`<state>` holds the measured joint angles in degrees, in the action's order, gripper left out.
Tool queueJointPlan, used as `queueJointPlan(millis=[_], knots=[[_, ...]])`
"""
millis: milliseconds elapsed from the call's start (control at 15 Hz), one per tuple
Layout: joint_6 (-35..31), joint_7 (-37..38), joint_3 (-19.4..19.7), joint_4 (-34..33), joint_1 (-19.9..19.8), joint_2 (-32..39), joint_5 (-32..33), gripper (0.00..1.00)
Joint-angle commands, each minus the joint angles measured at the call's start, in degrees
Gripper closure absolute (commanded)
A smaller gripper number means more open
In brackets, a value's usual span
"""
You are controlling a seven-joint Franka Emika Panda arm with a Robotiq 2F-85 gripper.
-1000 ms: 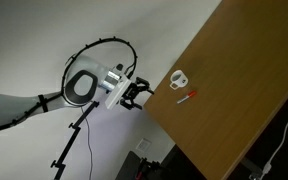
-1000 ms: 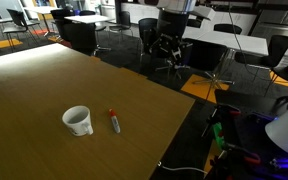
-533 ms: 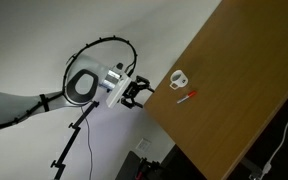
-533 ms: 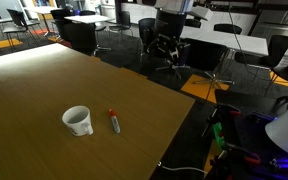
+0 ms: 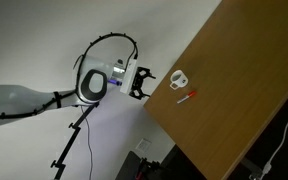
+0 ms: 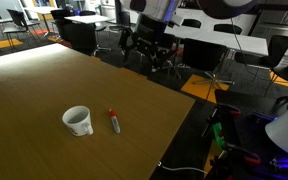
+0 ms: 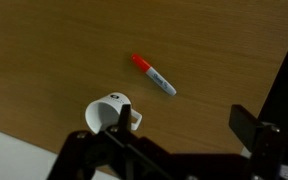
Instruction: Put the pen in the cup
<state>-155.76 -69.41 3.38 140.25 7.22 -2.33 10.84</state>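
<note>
The cup, a small white mug point(image 5: 179, 78), stands on the wooden table point(image 5: 239, 95) near one edge. The pen point(image 5: 187, 97), red-orange with a pale end, lies flat on the table close beside it, apart from it. Both also show in an exterior view, mug point(image 6: 77, 120) and pen point(image 6: 114, 121). My gripper point(image 5: 141, 83) is open and empty, in the air off the table's edge, short of the mug. In the wrist view the open jaws point(image 7: 184, 125) frame the table, with the mug point(image 7: 109, 113) by one finger and the pen point(image 7: 154, 75) beyond.
The table edge point(image 6: 174, 120) drops off near the pen. A tripod stand point(image 5: 72, 140) stands under the arm. Office chairs point(image 6: 169, 45) and desks point(image 6: 234, 40) stand beyond the table. Cables and equipment point(image 6: 234, 135) lie on the floor.
The arm has swung toward the table. The gripper has dropped slightly, moved closer to the mug and turned. The mug and pen have not moved.
</note>
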Motion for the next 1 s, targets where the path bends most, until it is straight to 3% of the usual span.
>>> queueJointPlan(millis=[0, 267, 467, 933], knots=[[-3.78, -15.75, -2.44, -3.17, -0.73, 5.34, -7.8, 0.0], [-3.58, -33.76, -8.1, -6.98, -2.47, 11.61, -19.07, 0.0], [-0.14, -46.42, -12.38, -10.05, -6.2, 15.56, -22.85, 0.0], [1.06, -44.36, -9.21, -11.3, -8.75, 20.14, -10.94, 0.0]])
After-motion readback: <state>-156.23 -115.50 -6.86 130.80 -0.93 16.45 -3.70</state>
